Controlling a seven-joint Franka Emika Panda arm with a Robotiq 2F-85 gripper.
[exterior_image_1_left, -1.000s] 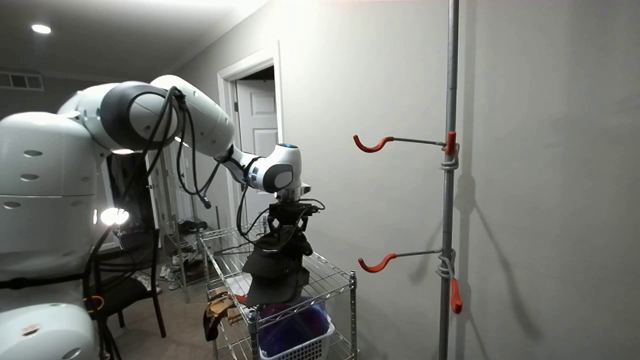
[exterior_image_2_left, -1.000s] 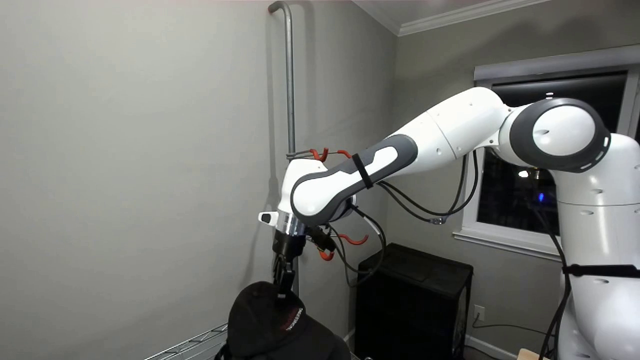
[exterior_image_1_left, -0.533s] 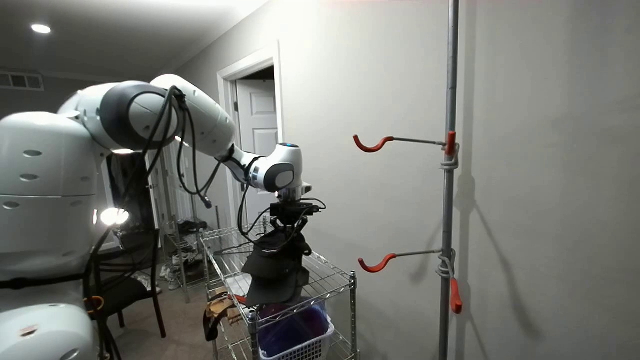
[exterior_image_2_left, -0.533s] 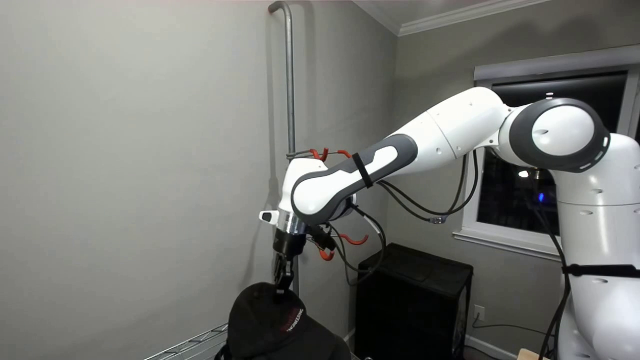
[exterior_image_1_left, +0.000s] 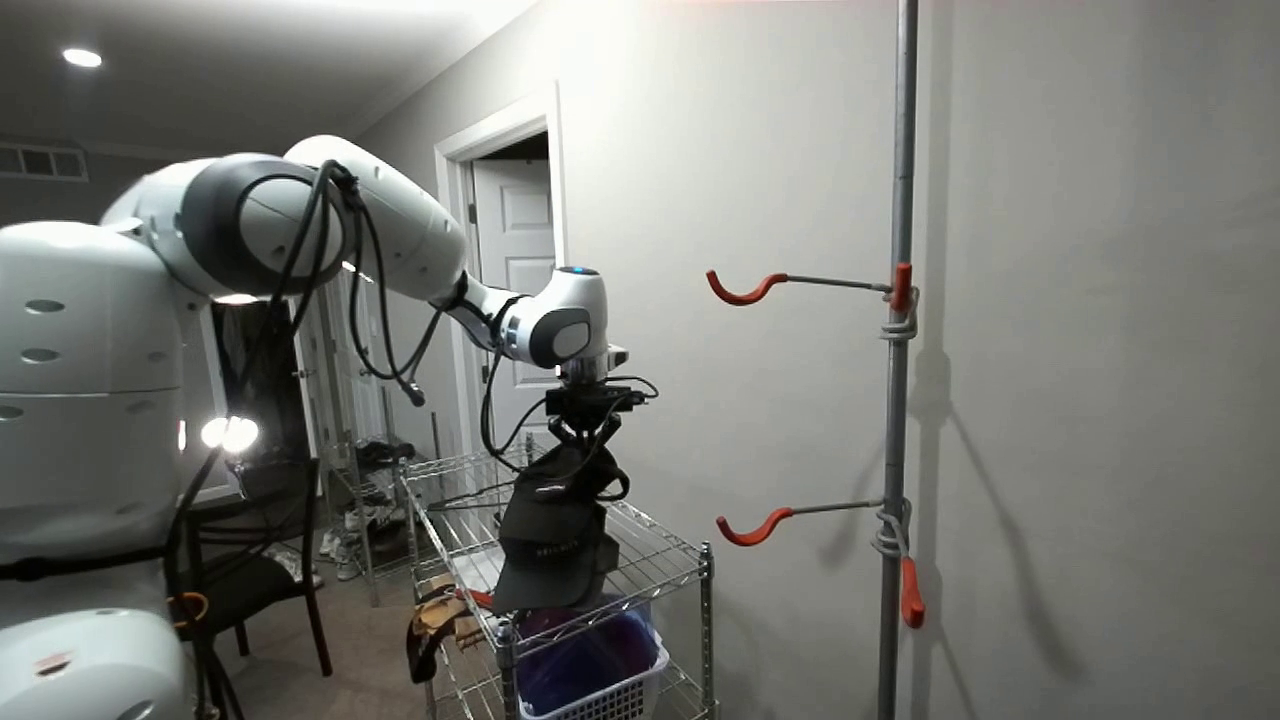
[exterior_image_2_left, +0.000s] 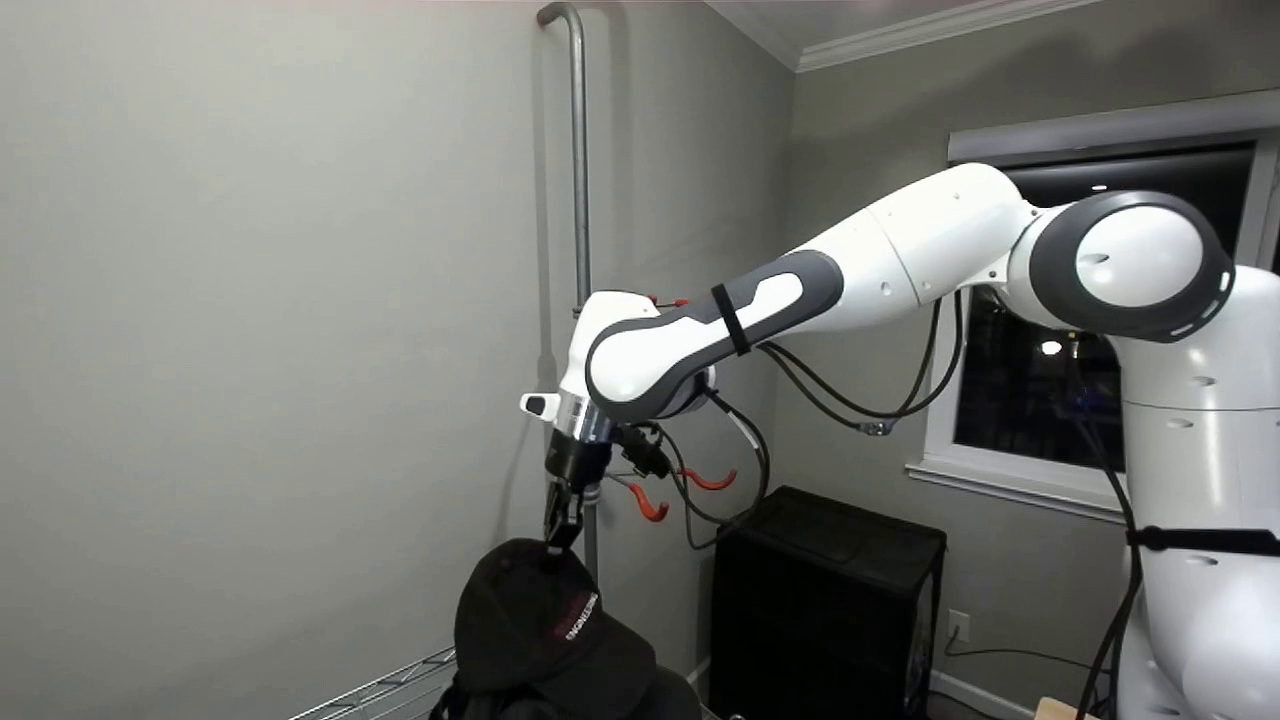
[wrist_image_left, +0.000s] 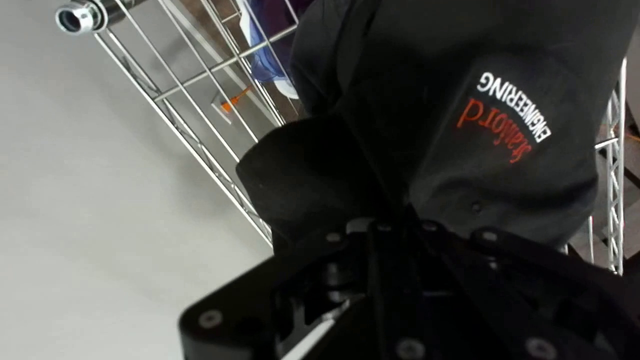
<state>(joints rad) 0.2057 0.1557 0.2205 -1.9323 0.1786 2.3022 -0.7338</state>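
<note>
Black and brimmed, a cloth baseball cap (exterior_image_2_left: 525, 615) with red-and-white lettering is pinched at its crown between the nearly meeting fingertips of a black two-fingered gripper (wrist_image_left: 409, 212). From where I stand, it is just over another black brimmed cap (exterior_image_1_left: 545, 588) on a chrome wire rack (exterior_image_1_left: 707, 600); whether they touch, I can't tell. A white plastic basket (exterior_image_1_left: 600, 700) sits beneath.

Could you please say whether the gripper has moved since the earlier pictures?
Yes, upward: in an exterior view the gripper, closed on the black cap, stands higher against the pole.
</note>
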